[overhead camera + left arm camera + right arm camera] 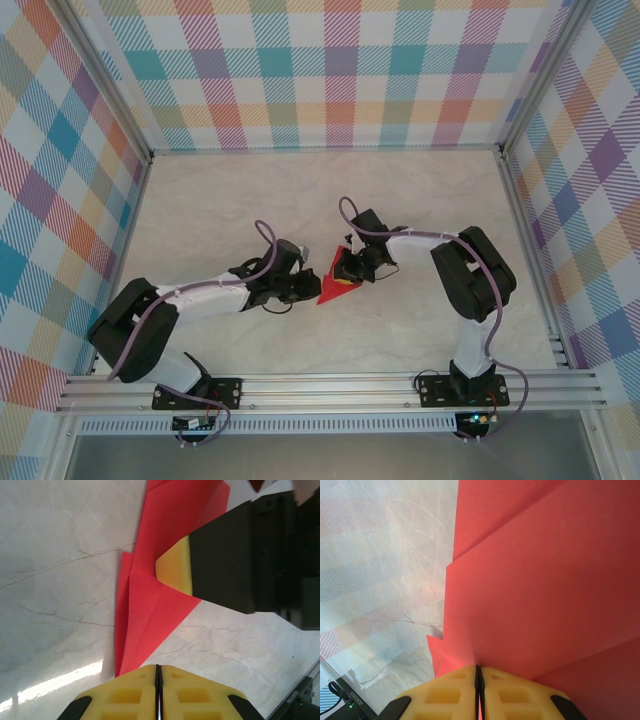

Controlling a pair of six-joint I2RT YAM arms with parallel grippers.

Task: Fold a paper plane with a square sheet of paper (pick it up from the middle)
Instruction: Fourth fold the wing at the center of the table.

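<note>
Left gripper (158, 672): fingers pressing together, gripping nothing, tips sitting just beside paper (150, 605) corner. Right gripper (478, 672): fingers pressing together, tips bearing down on paper. Red paper, partly folded, lying on table (250, 200) between both grippers.

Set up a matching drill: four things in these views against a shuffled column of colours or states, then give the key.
Things:
1. left fingers
2. sheet of paper
3. table
4. walls

Colour or state:
A. pale marble pattern
B. multicoloured plaid
C. yellow, shut together
D. bright red, partly folded

Pairs: 1-C, 2-D, 3-A, 4-B.
</note>
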